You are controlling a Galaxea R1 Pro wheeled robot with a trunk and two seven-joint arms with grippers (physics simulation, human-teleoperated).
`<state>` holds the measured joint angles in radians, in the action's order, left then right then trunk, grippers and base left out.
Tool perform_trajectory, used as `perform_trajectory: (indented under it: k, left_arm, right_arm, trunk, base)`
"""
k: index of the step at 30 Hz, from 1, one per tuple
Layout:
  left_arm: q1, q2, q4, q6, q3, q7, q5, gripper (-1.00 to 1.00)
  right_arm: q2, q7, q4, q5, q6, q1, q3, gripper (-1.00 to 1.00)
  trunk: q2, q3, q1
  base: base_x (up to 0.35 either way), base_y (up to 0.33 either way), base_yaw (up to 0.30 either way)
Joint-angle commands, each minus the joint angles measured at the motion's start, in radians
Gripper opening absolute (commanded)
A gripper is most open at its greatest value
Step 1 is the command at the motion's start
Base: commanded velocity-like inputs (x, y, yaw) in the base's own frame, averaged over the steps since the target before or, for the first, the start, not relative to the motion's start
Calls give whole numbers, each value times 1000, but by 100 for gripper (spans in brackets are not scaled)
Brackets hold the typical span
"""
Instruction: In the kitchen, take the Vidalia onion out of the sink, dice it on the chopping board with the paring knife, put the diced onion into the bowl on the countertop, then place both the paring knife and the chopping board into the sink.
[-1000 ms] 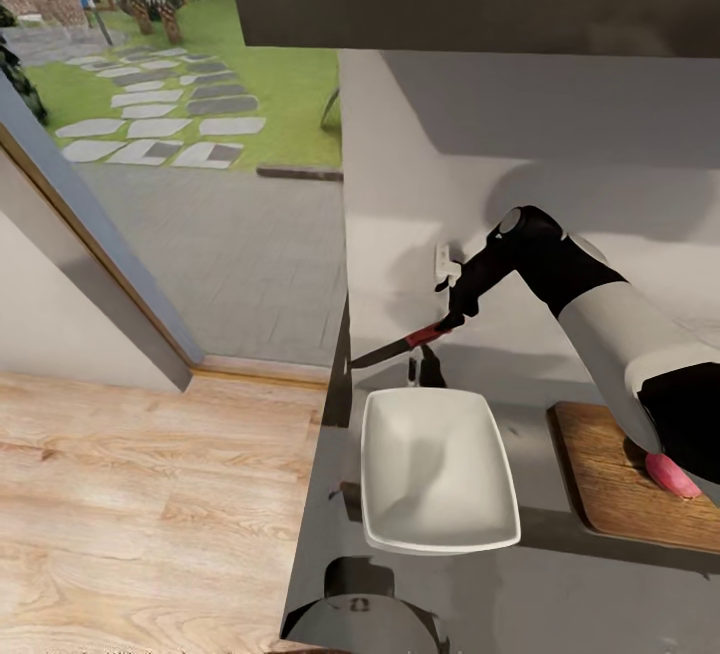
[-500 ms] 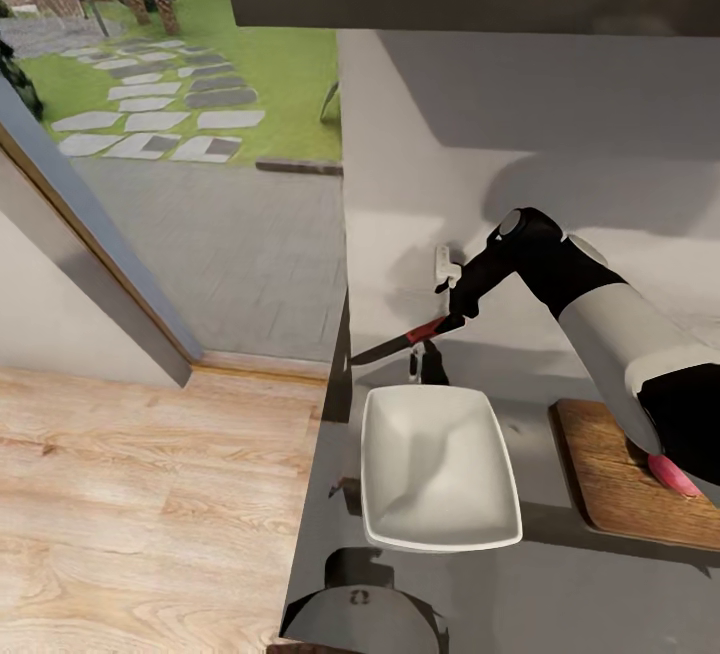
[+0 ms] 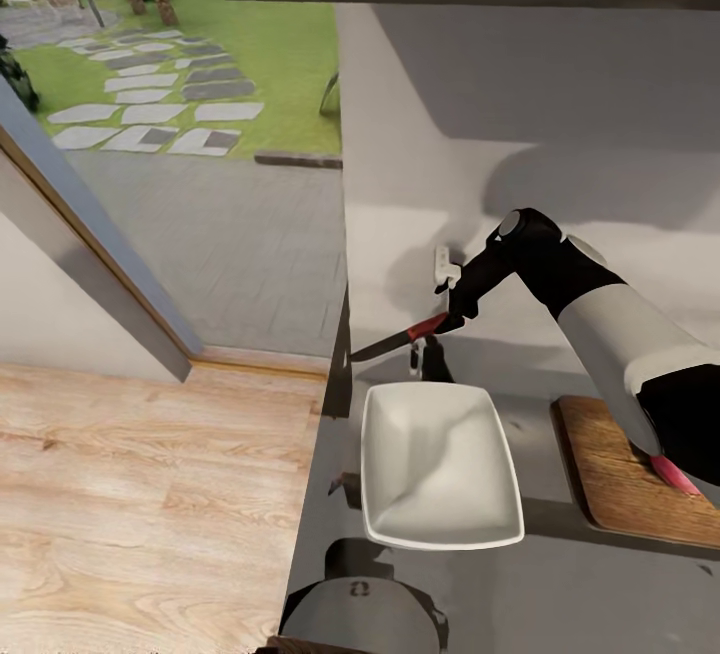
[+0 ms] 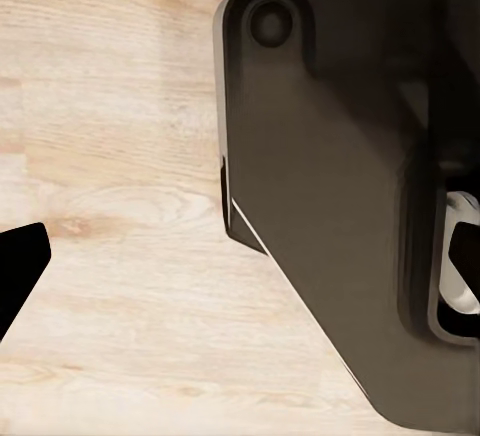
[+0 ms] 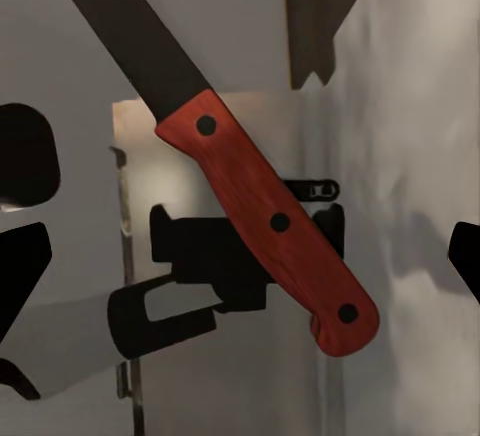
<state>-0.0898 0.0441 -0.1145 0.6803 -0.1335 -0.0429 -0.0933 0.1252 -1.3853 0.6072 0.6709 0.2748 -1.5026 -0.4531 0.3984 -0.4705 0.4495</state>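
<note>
- The glossy grey countertop [image 3: 450, 594] runs along a pale wall, with a wooden floor [image 3: 140, 494] to its left and a paved yard and lawn beyond an open doorway.
- The right arm [image 3: 610, 334] reaches from the picture's right side across the counter toward the wall.
- The white bowl [image 3: 440, 464] sits on the countertop, squarish and empty, just left of the chopping board.
- The chopping board [image 3: 620, 479] lies flat at the right edge, partly hidden by the arm.
- The right gripper [image 3: 452, 312] is wide open around the red handle of the paring knife [image 3: 395, 339] behind the bowl, blade pointing left and slightly down; the right wrist view shows the handle [image 5: 270, 221] with three rivets.
- The Vidalia onion [image 3: 675, 474] shows as a pink sliver on the board, against the arm.
- The left gripper's state cannot be told: one dark fingertip [image 4: 20, 266] shows over the wooden floor.
</note>
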Motion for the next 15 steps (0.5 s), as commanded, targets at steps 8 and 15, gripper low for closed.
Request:
perform_trajectory:
  k: [8,15]
  left_arm:
    - [-1,0,-2,1,-9,-4,-9,100]
    - [-1,0,-2,1,-9,-5,-9,100]
  right_arm:
    - [2,-3,2,-1,11,-1,-4,100]
    - [2,-3,2,-1,9,0,-4,100]
  trunk:
    - [2,-14,1]
    - [2,-24,1]
  base:
    - [0,0,0]
    - [0,0,0]
